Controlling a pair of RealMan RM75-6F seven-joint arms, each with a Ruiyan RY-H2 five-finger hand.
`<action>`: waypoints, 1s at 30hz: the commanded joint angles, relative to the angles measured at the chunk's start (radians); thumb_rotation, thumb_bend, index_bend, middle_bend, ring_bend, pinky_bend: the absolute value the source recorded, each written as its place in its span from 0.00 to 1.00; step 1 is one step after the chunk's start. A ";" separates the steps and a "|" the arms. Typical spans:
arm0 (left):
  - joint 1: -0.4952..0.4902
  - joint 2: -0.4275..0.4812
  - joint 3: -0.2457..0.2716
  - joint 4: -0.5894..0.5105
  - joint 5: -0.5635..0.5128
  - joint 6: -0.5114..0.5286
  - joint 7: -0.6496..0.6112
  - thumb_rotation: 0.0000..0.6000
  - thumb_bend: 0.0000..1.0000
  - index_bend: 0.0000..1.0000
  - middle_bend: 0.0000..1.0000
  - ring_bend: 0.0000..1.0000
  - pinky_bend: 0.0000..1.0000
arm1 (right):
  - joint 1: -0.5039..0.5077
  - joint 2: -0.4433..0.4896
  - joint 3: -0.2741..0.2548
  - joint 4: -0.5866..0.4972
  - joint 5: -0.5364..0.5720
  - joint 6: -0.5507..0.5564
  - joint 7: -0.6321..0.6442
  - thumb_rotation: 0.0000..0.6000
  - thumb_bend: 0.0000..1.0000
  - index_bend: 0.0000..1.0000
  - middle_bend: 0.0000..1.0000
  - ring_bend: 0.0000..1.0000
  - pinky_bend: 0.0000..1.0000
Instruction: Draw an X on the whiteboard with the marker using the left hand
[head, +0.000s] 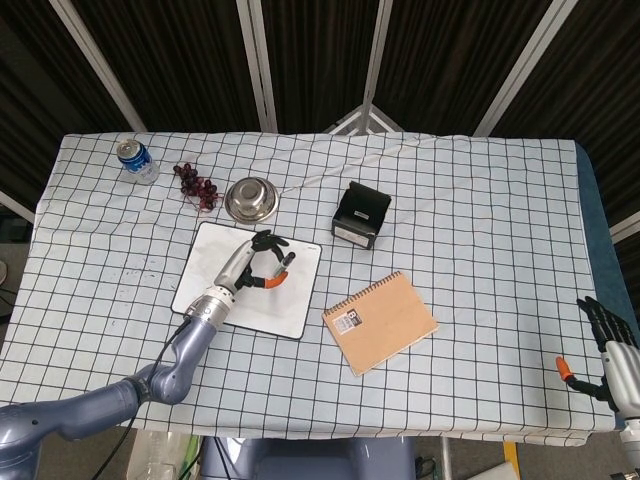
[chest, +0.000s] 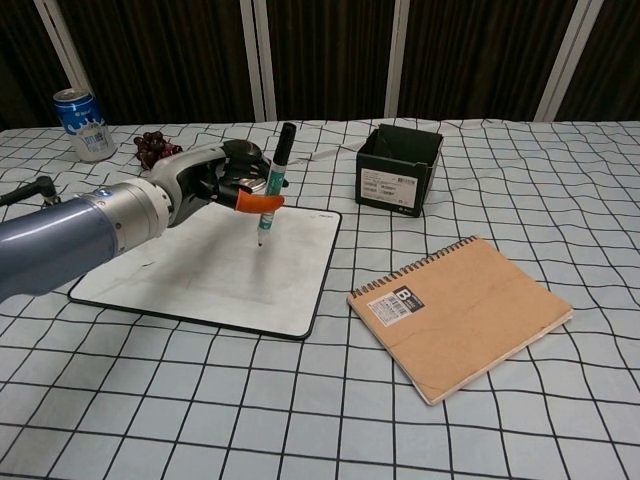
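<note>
Bright even light, soft shadows, sharp focus

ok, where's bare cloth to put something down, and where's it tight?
Free: the whole right side of the table, right of the black box and notebook; also the front-left cloth before the whiteboard. Crowded: the back-left row of can, grapes and bowl, and the board itself, where the left hand holds the marker.
</note>
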 joint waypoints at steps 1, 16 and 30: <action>-0.008 -0.008 0.003 0.017 0.007 -0.007 -0.011 1.00 0.53 0.72 0.25 0.04 0.07 | 0.001 -0.001 0.000 0.001 0.001 -0.002 -0.001 1.00 0.35 0.00 0.00 0.00 0.00; -0.027 -0.026 0.028 0.110 0.031 -0.035 -0.048 1.00 0.53 0.72 0.25 0.04 0.07 | 0.003 0.000 0.000 -0.001 0.005 -0.010 -0.004 1.00 0.35 0.00 0.00 0.00 0.00; -0.032 0.012 0.032 0.253 0.054 -0.049 -0.093 1.00 0.53 0.72 0.25 0.04 0.07 | 0.006 -0.001 -0.001 -0.006 0.010 -0.020 -0.023 1.00 0.35 0.00 0.00 0.00 0.00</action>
